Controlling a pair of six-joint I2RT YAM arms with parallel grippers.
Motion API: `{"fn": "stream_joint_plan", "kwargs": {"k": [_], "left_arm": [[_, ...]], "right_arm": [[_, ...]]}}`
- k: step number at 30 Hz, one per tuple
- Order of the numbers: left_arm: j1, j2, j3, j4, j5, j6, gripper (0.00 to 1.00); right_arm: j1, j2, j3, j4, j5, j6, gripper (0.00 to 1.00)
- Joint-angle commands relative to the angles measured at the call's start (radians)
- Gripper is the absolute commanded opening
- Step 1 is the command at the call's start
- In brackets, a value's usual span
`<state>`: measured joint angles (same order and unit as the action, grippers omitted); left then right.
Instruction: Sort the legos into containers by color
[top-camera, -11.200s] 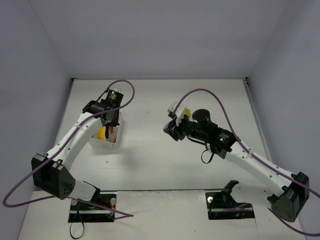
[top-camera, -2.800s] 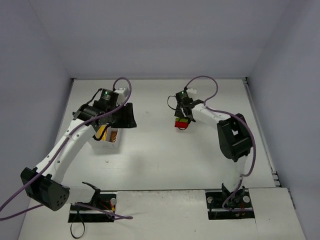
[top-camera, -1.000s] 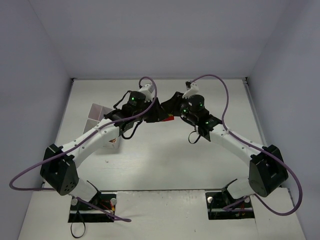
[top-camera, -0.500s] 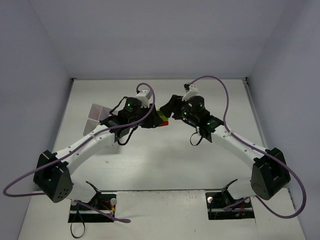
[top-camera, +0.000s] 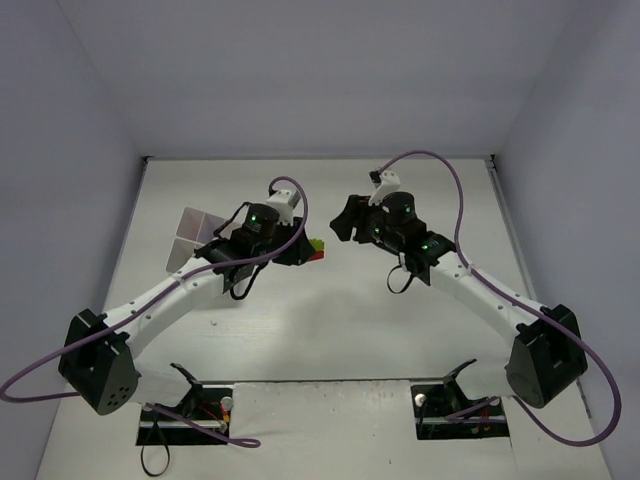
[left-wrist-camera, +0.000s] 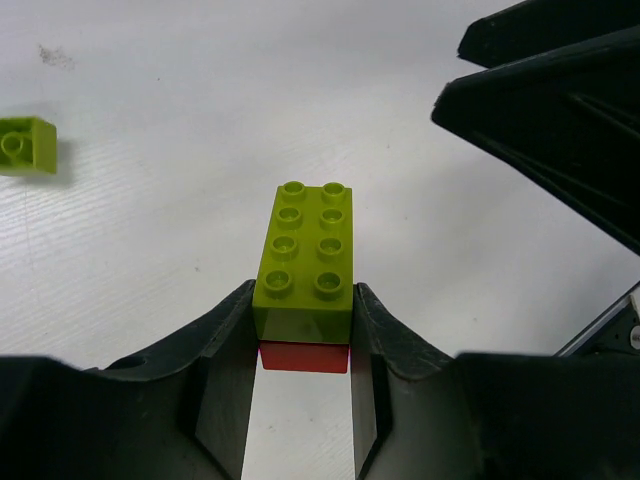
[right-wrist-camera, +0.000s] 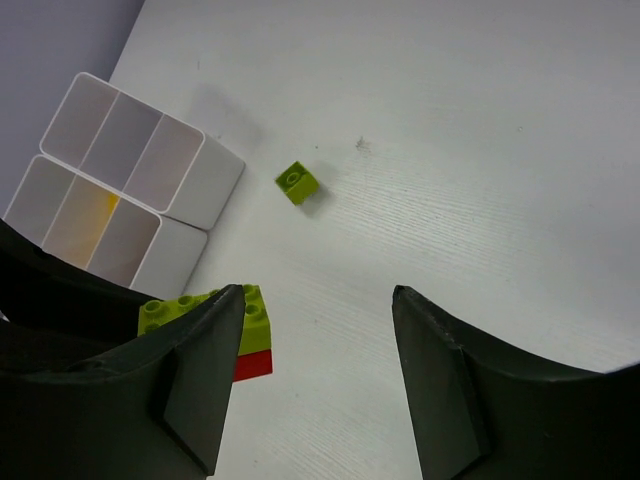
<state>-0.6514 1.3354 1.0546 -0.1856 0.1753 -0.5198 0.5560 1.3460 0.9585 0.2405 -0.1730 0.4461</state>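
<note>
My left gripper (left-wrist-camera: 303, 300) is shut on a lime-green lego (left-wrist-camera: 308, 250) that sits stacked on a red lego (left-wrist-camera: 303, 357), held well above the table. The stack also shows in the top view (top-camera: 316, 247) and in the right wrist view (right-wrist-camera: 252, 318). My right gripper (right-wrist-camera: 317, 295) is open and empty, just right of the stack; in the top view it (top-camera: 345, 222) faces my left gripper (top-camera: 298, 250). A small single green lego (right-wrist-camera: 298, 182) lies loose on the table. The white tray (right-wrist-camera: 128, 135) lies at the left, with something yellow in one cell.
The tray (top-camera: 192, 232) sits near the left wall, behind my left arm. The small green lego (left-wrist-camera: 25, 145) lies just right of the tray. The right arm's dark finger (left-wrist-camera: 560, 110) fills the upper right of the left wrist view.
A second ago both grippers met over the stack. The right gripper has since drawn back to the right and stands open; the left gripper keeps the green-and-red stack and has moved slightly nearer.
</note>
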Motion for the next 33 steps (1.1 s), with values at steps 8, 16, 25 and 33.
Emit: {"fn": "stream_joint_plan", "kwargs": {"k": [8, 16, 25, 33], "left_arm": [[0.007, -0.053, -0.021, 0.009, -0.062, -0.12, 0.06], [0.012, -0.056, -0.028, 0.089, -0.082, -0.305, 0.06], [0.016, -0.07, -0.025, 0.135, -0.114, -0.405, 0.06], [0.016, -0.091, -0.044, 0.224, -0.068, -0.513, 0.06]], "right_arm": [[0.016, -0.103, -0.055, 0.019, -0.063, -0.164, 0.76], [0.093, -0.131, -0.121, 0.135, -0.086, -0.126, 0.95], [0.104, -0.157, -0.159, 0.197, -0.129, -0.119, 1.0], [0.107, -0.11, -0.142, 0.255, -0.138, -0.122, 1.0]]}}
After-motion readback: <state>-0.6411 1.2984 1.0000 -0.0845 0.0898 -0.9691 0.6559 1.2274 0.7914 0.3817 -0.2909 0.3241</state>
